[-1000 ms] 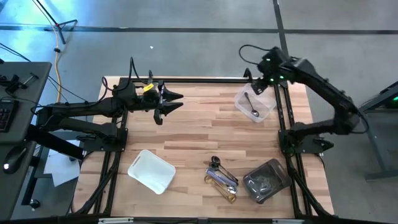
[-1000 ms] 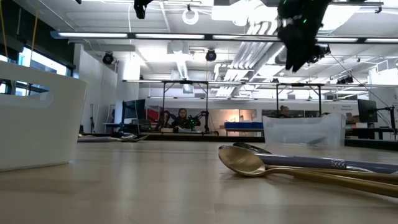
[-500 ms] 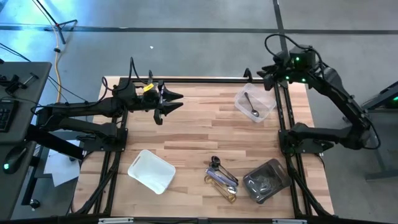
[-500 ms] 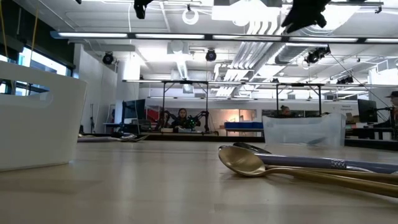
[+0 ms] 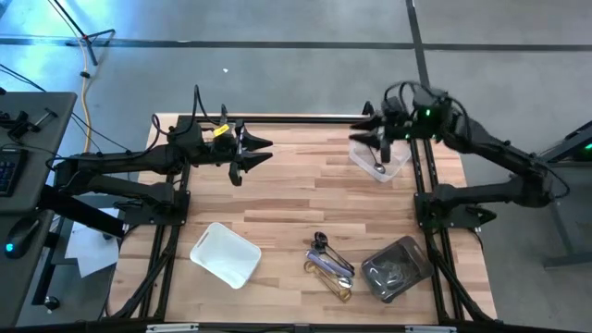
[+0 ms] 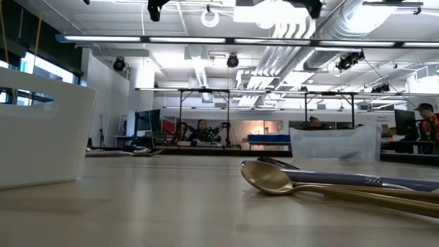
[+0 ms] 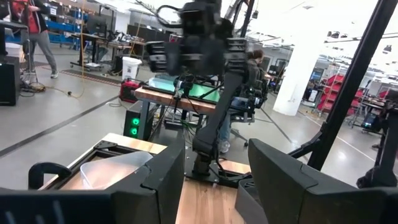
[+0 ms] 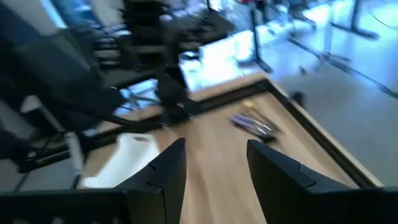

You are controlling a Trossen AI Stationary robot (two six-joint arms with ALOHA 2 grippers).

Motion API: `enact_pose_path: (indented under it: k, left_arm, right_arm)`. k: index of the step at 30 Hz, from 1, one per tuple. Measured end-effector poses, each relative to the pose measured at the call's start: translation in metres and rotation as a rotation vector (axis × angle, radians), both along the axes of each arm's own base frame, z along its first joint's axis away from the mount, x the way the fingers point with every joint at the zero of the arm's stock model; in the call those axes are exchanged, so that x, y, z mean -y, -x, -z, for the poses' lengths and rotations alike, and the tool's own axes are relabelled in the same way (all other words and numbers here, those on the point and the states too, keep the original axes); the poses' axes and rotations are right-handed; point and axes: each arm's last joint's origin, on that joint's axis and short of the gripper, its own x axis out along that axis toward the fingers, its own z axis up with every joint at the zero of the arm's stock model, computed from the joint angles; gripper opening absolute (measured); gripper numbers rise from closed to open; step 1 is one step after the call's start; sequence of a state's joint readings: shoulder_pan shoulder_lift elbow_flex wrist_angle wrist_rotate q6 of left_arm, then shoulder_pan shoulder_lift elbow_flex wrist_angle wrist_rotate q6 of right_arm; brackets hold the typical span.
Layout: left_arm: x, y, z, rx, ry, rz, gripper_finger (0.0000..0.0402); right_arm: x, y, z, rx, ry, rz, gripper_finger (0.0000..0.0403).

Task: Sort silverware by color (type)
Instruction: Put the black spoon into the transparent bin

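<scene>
Worktop: a pale butcher-block wooden worktop (image 5: 296, 199) with a black frame around it.
Left gripper (image 5: 262, 153): held above the far left part of the worktop, pointing toward the middle, jaws apart with nothing between them.
Right gripper (image 5: 363, 131): above the far right corner, well above the clear plastic tray (image 5: 379, 155), jaws apart and empty.
Clear plastic tray: holds one shiny silver spoon (image 5: 373, 157) lying flat inside.
Loose silverware (image 5: 330, 264): a small heap of gold, silver and dark pieces on the near middle of the worktop; from table height a gold spoon (image 6: 271, 178) lies in front.
White plastic tray (image 5: 225, 253): near left, well apart from the heap.
Smoky grey plastic tray (image 5: 396, 268): near right, just beside the heap, with dark utensils inside.
</scene>
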State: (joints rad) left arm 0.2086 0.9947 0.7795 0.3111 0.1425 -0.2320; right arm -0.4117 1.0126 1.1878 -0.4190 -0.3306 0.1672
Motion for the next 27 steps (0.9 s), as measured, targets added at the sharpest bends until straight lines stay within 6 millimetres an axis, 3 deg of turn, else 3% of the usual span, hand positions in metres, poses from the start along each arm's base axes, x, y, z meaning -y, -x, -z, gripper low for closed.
enact_pose_path:
  k: [6,11,22,27]
  left_arm:
    - [0.0,0.0,0.0,0.0,0.0,0.0,0.0168]
    - [0.0,0.0,0.0,0.0,0.0,0.0,0.0168]
    - [0.0,0.0,0.0,0.001,0.0,0.0,0.0168]
    - [0.0,0.0,0.0,0.0,0.0,0.0,0.0168]
  right_arm:
    - [-0.039,-0.019,0.001,0.085,0.088,-0.009,0.0154]
    - [-0.06,-0.027,0.005,0.154,0.151,-0.026,0.0154]
    - [-0.057,-0.033,0.015,0.157,0.161,0.025,0.015]
    - [-0.056,-0.033,0.015,0.156,0.171,0.024,0.0102]
